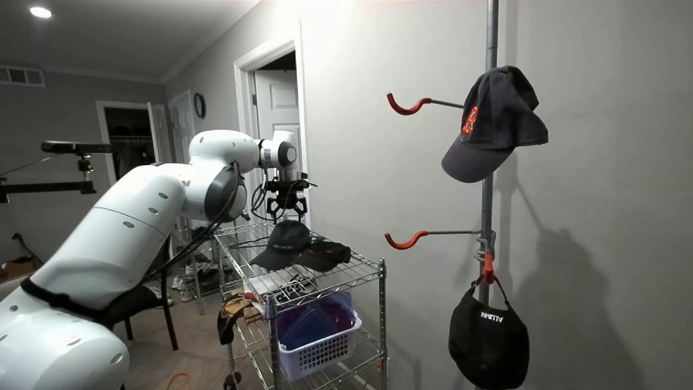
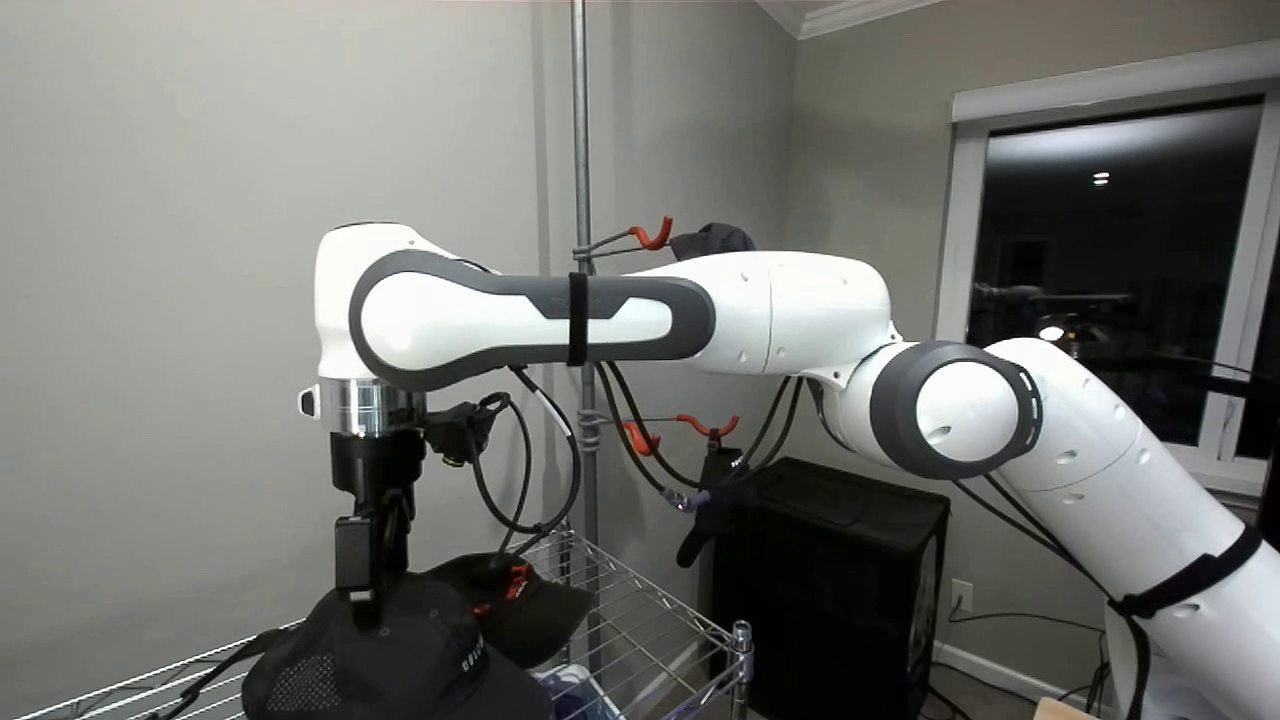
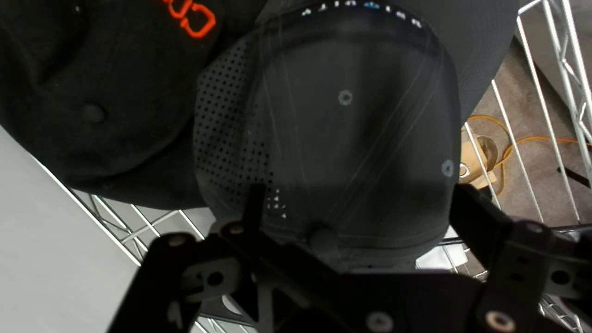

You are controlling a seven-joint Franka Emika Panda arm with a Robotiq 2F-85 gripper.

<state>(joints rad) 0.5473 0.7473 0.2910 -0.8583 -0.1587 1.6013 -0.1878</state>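
An exterior view shows two hanging caps (image 1: 490,124) the wrist view lacks — the gripper (image 3: 358,192) gapes over one of two rack-top caps (image 3: 360,134).

Metal wire rack (image 1: 383,311), white-lettered black cap (image 3: 356,138) beside orange-lettered cap (image 3: 134,106) on top, pale basket (image 1: 320,355) lower down.

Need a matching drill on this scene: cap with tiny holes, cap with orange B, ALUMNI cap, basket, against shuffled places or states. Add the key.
1. Cap with tiny holes
2. Cap with orange B
3. ALUMNI cap
4. Basket

A. Hanging upside down
B. Nearest the open fingers
C. In the rack, below its top
D. Hung high at the pole

Pairs: 1-B; 2-D; 3-A; 4-C
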